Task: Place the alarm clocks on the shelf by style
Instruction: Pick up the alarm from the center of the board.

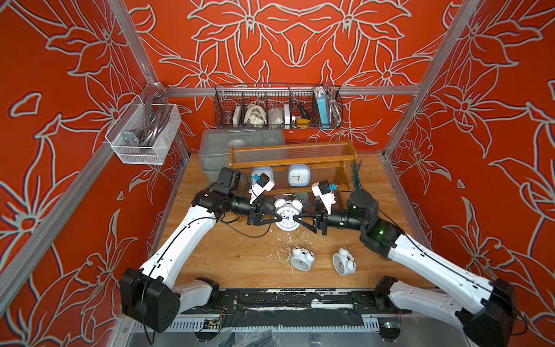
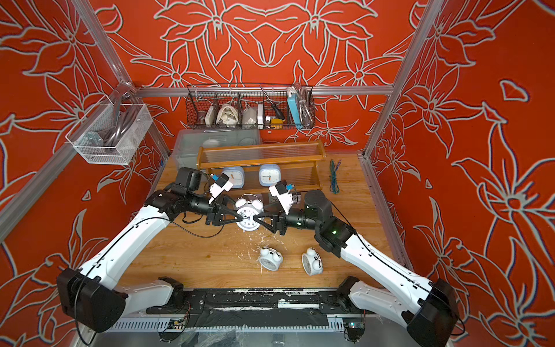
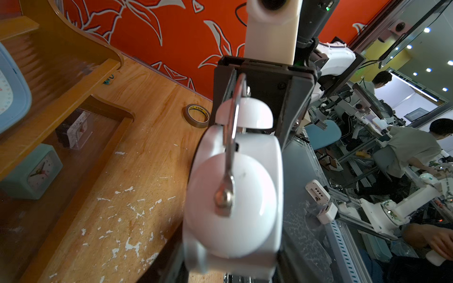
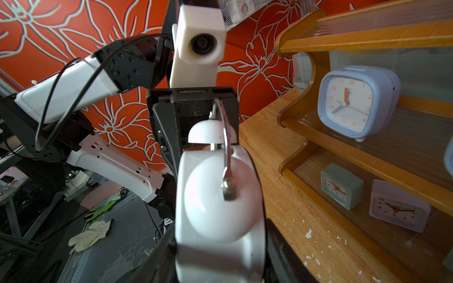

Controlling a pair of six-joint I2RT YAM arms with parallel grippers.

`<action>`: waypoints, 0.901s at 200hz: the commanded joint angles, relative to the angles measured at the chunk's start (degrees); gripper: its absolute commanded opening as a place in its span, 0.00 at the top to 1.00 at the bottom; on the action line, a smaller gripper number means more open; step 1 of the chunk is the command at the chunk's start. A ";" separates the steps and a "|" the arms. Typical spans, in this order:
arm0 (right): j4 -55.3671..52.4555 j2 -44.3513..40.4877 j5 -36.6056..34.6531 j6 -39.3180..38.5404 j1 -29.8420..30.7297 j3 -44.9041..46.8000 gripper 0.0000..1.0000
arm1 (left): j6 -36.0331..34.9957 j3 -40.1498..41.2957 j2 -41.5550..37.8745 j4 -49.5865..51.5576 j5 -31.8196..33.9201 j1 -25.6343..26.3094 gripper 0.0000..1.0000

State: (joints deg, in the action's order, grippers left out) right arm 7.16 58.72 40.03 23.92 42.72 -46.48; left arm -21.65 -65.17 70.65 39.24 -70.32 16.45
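Rigid, likely slippery twin-bell clock is bracketed at its casing by left gripper and right gripper; clamping cannot be told.

Bright even light, wide-angle edge warp, white clock soft in wrist views.

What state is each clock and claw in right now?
Middle twin-bell clock, held off the table.
Left gripper, jaws flank that clock; grip unclear.
Right gripper, shut on that clock.
Front twin-bell clocks, upright on the table.
Light-blue clocks, upright on the shelf.
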 commanded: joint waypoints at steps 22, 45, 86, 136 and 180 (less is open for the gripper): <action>-1.42 2.33 7.87 -6.77 -6.62 -6.24 0.61 | -4.65 -3.05 -1.65 6.83 -1.37 -3.06 0.22; -3.52 4.77 12.69 -9.85 -9.91 -11.24 0.62 | -6.11 -4.24 -1.75 9.77 -1.81 -6.40 0.20; -8.14 14.20 21.61 -14.26 -14.72 -24.05 0.62 | -8.67 -4.10 -3.05 13.59 -2.27 -12.42 0.19; -9.42 30.72 29.29 -18.36 -16.98 -44.05 0.62 | -10.33 -2.37 -5.71 17.12 -2.40 -17.19 0.19; -11.34 44.25 29.90 -17.58 -17.32 -62.14 0.61 | -13.71 -1.68 -7.93 22.51 -1.70 -18.68 0.20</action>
State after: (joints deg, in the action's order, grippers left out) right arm -4.71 98.50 66.50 6.96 25.65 -100.29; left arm -32.23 -67.70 64.25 56.93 -71.07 -1.21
